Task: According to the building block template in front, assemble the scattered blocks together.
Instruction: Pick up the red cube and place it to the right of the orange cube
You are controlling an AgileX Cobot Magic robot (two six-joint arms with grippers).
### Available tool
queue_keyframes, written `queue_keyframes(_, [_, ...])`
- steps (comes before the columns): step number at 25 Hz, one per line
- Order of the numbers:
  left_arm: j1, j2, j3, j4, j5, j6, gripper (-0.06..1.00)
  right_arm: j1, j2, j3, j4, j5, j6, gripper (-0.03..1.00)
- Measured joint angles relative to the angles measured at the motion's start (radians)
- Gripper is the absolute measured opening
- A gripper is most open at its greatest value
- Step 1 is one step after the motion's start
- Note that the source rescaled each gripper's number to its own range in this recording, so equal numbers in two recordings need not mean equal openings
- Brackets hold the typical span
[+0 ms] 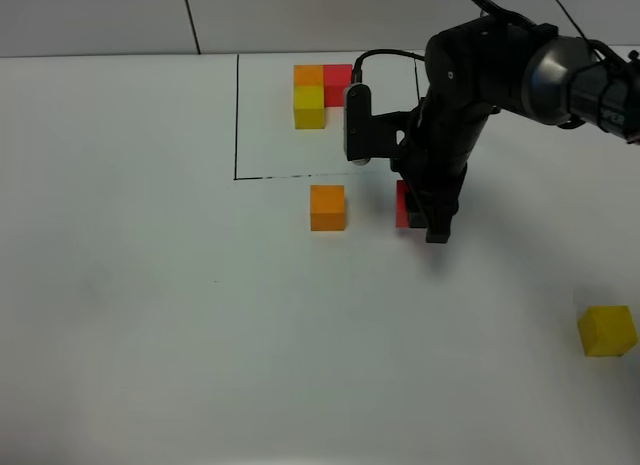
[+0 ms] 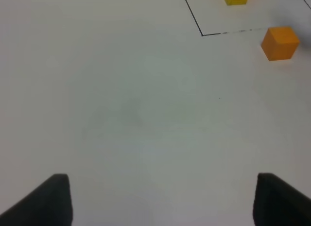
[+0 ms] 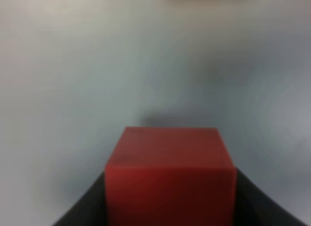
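The template is an L of orange, red and yellow cubes inside thin black lines at the back. The loose orange cube sits just in front of the frame's front line and also shows in the left wrist view. My right gripper is shut on the loose red cube, right of the orange cube with a gap between them. The right wrist view shows the red cube between the fingers. The loose yellow cube lies far right. My left gripper is open and empty over bare table.
The black frame lines mark a box around the template; their corner shows in the left wrist view. The right arm leans over the frame's right side. The table is white, with a wall seam behind.
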Motion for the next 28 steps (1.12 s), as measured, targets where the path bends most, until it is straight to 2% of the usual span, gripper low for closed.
queue_keyframes(10, [0.0, 0.0, 0.0, 0.0, 0.0, 0.0, 0.7, 0.016, 0.168, -0.225, -0.002, 0.129, -0.003, 0.03])
queue_keyframes(18, [0.0, 0.0, 0.0, 0.0, 0.0, 0.001, 0.7, 0.048, 0.24, -0.332, 0.0, 0.158, 0.019, 0.03])
queue_keyframes(28, [0.0, 0.0, 0.0, 0.0, 0.0, 0.001, 0.7, 0.074, 0.26, -0.357, 0.015, 0.157, 0.03, 0.03])
